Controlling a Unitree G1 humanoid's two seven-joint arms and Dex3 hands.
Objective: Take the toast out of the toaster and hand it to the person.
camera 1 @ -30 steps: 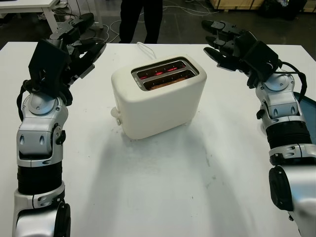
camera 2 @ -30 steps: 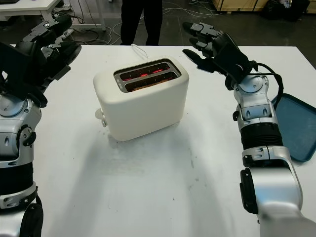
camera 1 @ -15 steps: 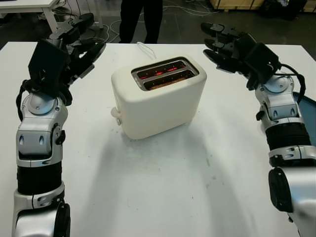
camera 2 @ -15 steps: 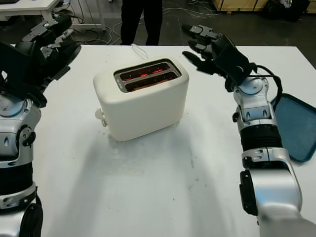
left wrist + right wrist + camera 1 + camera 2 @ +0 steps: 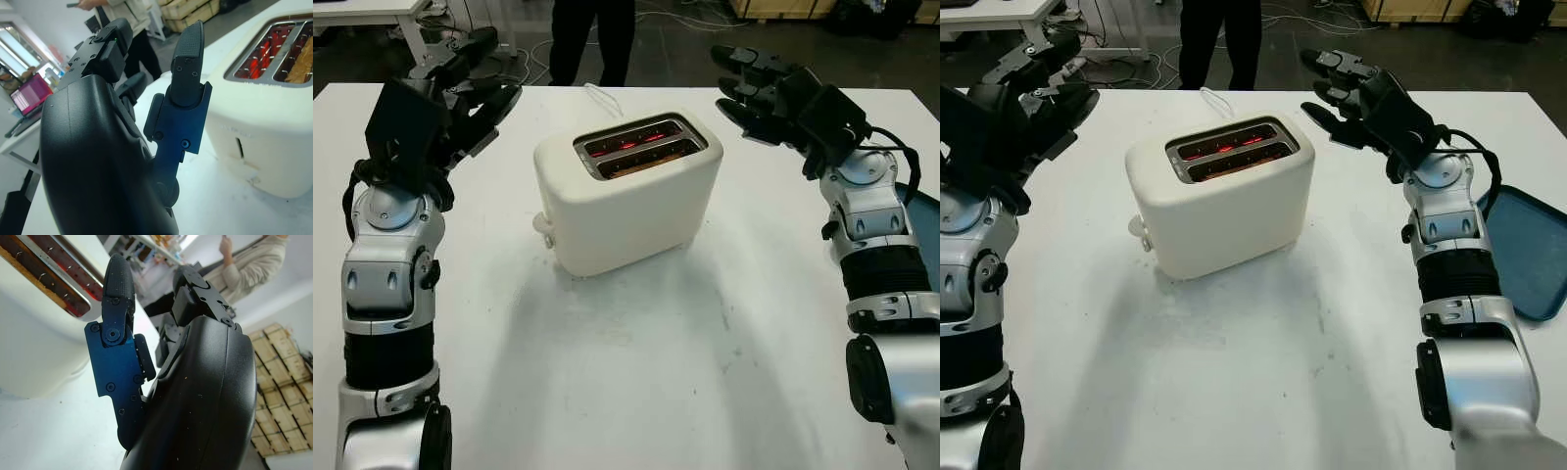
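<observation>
Cream two-slot toaster (image 5: 626,191) at table (image 5: 636,372) centre, slots glowing red; toast (image 5: 302,66) edge barely discernible in near slot. Left hand (image 5: 460,83) at 10 o'clock, right hand (image 5: 773,83) at 2 o'clock: both unclenched, holding nothing. Person (image 5: 592,29) at 12 o'clock, cut off above legs

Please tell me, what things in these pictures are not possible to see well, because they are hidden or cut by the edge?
- Toast: sunk inside the slot of the toaster; left wrist view shows just its top edge.
- Person: head views cut them at the top edge, so just legs beyond the table.
- Blue tray: cut by the right edge.
- Left hand and right hand: open, either side of the toaster.
</observation>
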